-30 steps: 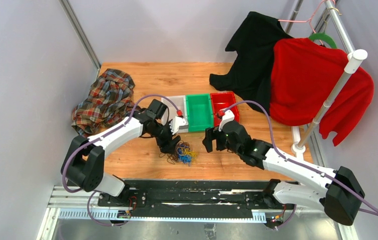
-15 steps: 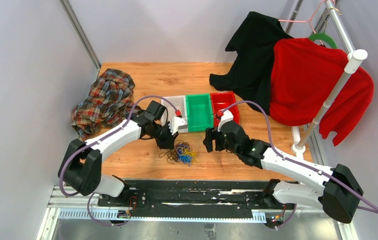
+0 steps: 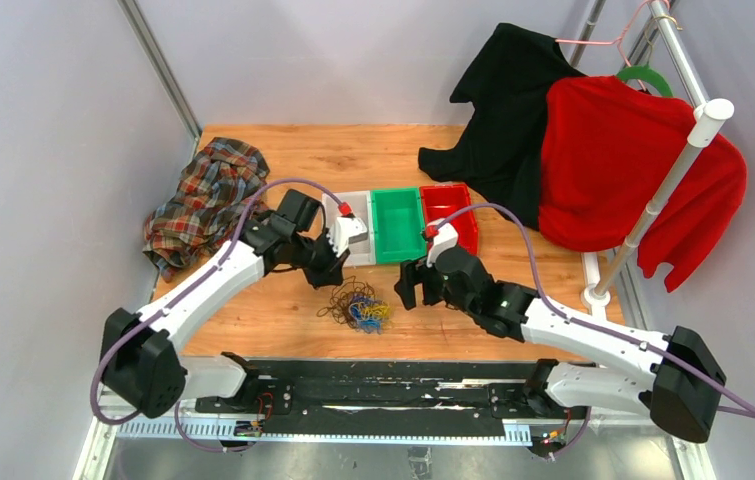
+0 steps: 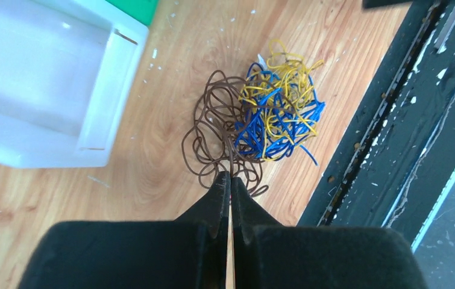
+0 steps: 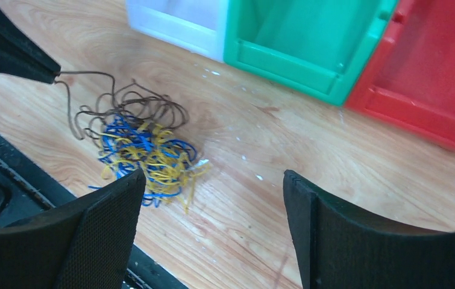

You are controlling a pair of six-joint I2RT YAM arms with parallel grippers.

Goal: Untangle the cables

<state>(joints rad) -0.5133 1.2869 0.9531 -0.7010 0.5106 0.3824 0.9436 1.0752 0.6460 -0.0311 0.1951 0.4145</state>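
The cables point(image 3: 358, 308) lie as one small clump on the wooden table, with brown loops on one side and blue and yellow strands knotted together point(image 4: 273, 117) on the other. My left gripper point(image 4: 229, 176) is shut on a brown cable strand at the clump's edge, and the strand hangs slack from its tips point(image 5: 49, 72) down to the clump point(image 5: 143, 150). In the top view the left gripper point(image 3: 335, 274) hovers just up-left of the clump. My right gripper point(image 3: 408, 287) stands open to the clump's right, holding nothing point(image 5: 213, 177).
A white bin point(image 3: 361, 250), a green bin point(image 3: 398, 250) and a red bin point(image 3: 465, 235) stand in a row behind the clump. A plaid cloth point(image 3: 208, 200) lies at the left. Black and red garments point(image 3: 613, 160) hang at the right. The black rail point(image 3: 383, 385) borders the near edge.
The left gripper closed on a brown strand and lifted it almost straight up. The right gripper shifted slightly left toward the clump.
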